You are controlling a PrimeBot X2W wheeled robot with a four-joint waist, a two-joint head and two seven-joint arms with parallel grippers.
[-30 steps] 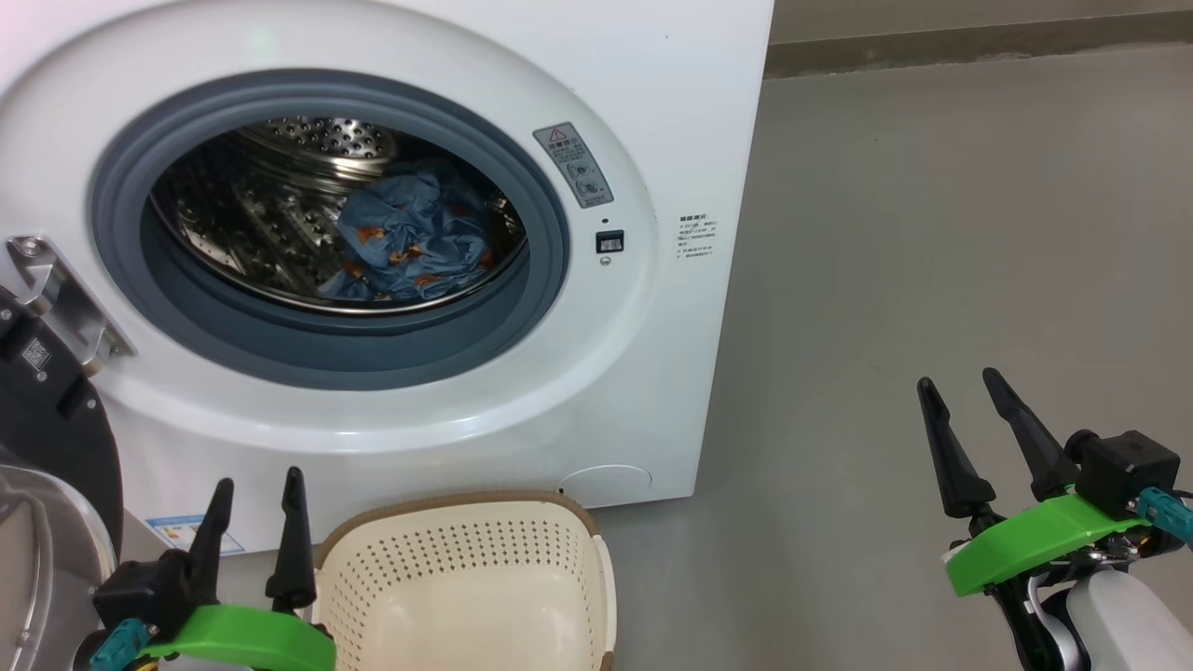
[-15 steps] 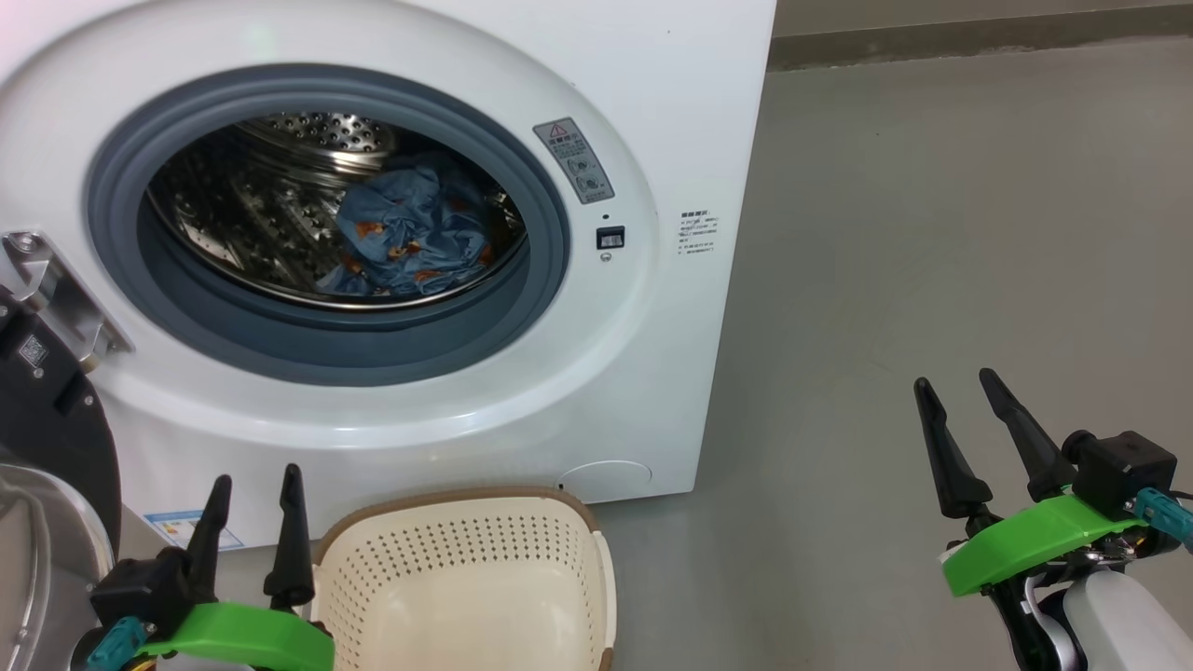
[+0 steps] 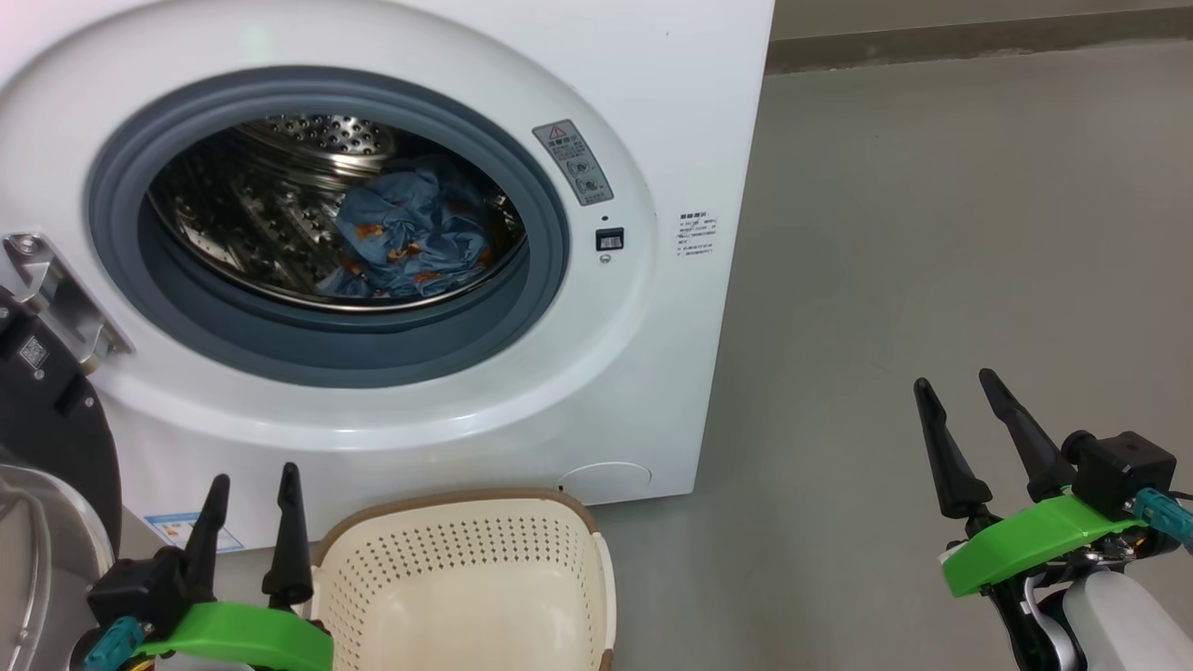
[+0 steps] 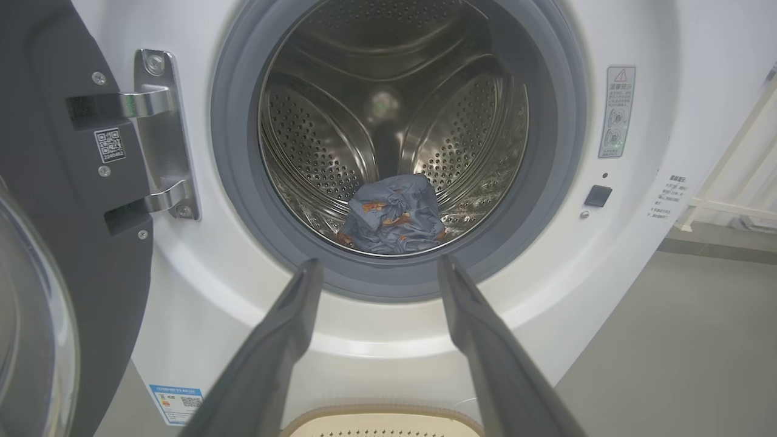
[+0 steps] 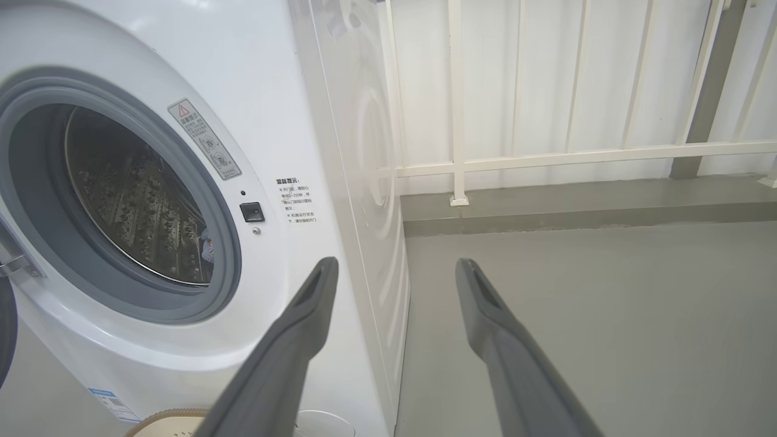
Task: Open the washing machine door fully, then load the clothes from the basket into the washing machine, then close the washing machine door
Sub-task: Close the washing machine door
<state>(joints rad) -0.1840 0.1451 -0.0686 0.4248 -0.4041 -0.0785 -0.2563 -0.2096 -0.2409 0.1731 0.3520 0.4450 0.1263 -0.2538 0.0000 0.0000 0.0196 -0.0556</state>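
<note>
With the clothes [image 3: 410,238] loaded and the basket [image 3: 447,504] bare, the wide, empty left gripper [image 3: 255,475] should push the washing machine door [image 3: 56,429] shut by its outer edge, the equally wide right gripper [image 3: 955,379] held clear.

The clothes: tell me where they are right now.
In the head view the clothes lie bunched low in the steel drum of the washing machine, right of the drum's middle, behind the grey rubber ring.
</note>
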